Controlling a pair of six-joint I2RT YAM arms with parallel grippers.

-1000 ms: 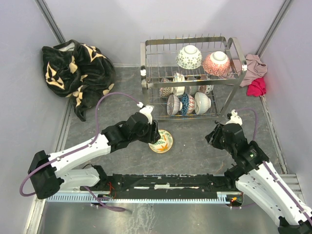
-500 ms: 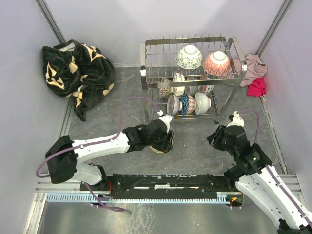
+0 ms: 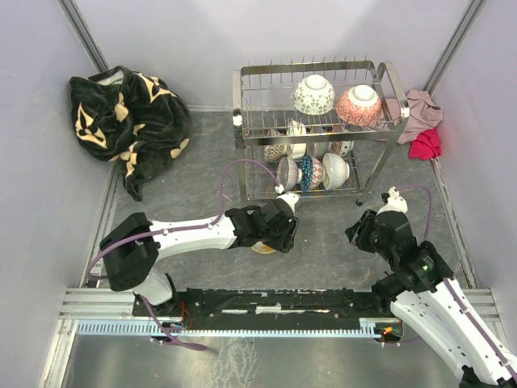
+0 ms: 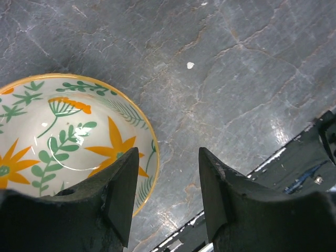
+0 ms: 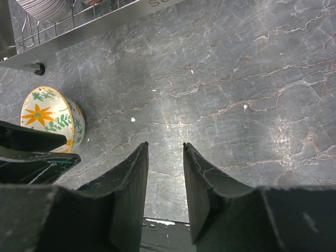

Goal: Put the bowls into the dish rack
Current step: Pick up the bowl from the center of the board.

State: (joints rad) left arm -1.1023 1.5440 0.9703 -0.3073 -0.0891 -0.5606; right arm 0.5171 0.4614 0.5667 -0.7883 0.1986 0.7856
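Observation:
A cream bowl with orange flowers and green leaves [image 4: 58,136] stands upright on the grey table; it also shows in the right wrist view [image 5: 52,118]. My left gripper [image 4: 168,157] is open right over its right rim, with one finger [image 4: 118,194] above the inside and the other [image 4: 215,194] outside. In the top view the left gripper [image 3: 275,234] hides most of the bowl [image 3: 262,248]. The chrome dish rack [image 3: 307,69] stands behind it. It holds two bowls on top [image 3: 313,94] and several below [image 3: 311,171]. My right gripper [image 5: 165,144] is open and empty over bare table.
A black and tan blanket [image 3: 129,121] lies at the back left. Pink and red cloths [image 3: 424,129] lie right of the rack. The rack's base rail and a foot [image 5: 37,68] show in the right wrist view. A black rail [image 3: 266,303] runs along the near edge.
My left arm has swung right and stretched out over the flowered bowl, which now is mostly covered in the top view. My right arm has shifted slightly right.

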